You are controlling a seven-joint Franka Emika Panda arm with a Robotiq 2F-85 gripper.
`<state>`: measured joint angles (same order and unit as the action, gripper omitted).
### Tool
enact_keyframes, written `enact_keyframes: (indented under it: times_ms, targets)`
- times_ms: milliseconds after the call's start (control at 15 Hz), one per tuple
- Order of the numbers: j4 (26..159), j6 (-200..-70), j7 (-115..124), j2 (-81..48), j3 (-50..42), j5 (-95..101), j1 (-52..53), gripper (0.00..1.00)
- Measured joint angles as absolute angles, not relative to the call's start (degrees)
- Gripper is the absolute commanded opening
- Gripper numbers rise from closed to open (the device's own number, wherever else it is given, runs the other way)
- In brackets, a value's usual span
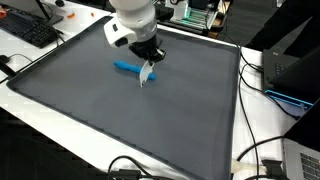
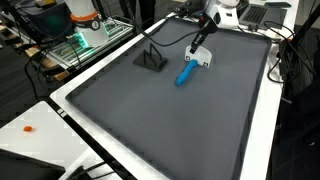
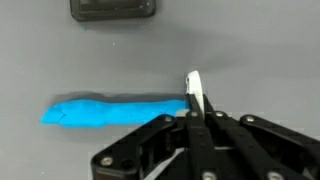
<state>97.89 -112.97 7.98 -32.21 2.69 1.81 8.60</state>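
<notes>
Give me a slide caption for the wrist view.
Gripper pinches a small white piece beside a blue object on the grey mat.

From my console I count: one blue bar, one white piece, one black block, one grey mat, one gripper.

Apart from a number 2 on the equipment beside the table, no text, label, brand, number or sign can be read in any view. The blue object, the white piece between the tips of the gripper and the dark mat show no readable text. The keys of the keyboard in an exterior view are too small to make out, and so is any other marking on the equipment around the table.
</notes>
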Motion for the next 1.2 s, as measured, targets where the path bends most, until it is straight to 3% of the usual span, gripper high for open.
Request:
enact_keyframes:
  times_ms: [1200]
  targets:
    - [97.79,-109.76,6.35,-31.21,3.98,-1.54,8.26,0.01]
